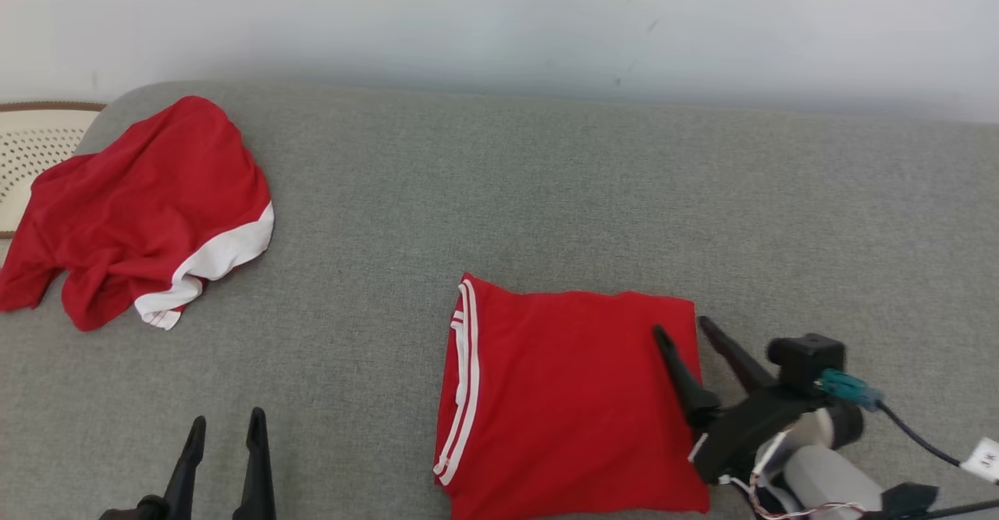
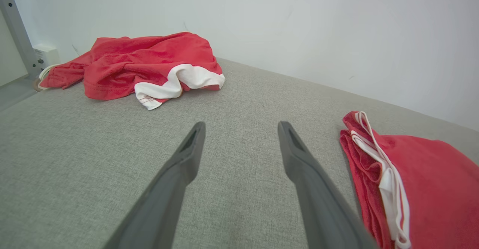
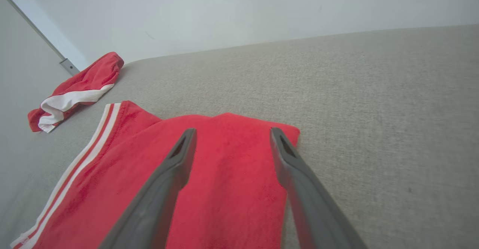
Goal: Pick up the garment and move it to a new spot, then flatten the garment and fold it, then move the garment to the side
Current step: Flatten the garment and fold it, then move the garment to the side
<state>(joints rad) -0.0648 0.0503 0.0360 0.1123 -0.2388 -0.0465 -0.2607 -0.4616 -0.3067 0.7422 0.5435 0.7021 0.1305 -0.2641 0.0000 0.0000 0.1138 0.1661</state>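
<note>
The folded red garment [image 1: 570,403] lies flat on the grey upholstered surface [image 1: 546,192]. The right pincer [image 1: 682,326] hangs fingers apart at its right edge, the left pincer [image 1: 228,418] likewise apart, empty. To shift it aside, pinch every layer and slide low

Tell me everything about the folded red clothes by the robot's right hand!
The folded garment is bright red, soft-looking cloth with white stripes down its left edge. Folded into a rough square, it lies flat on the grey fabric surface. The right gripper is open at its right edge, one finger over the cloth, one just past it; whether they touch is unclear.
</note>
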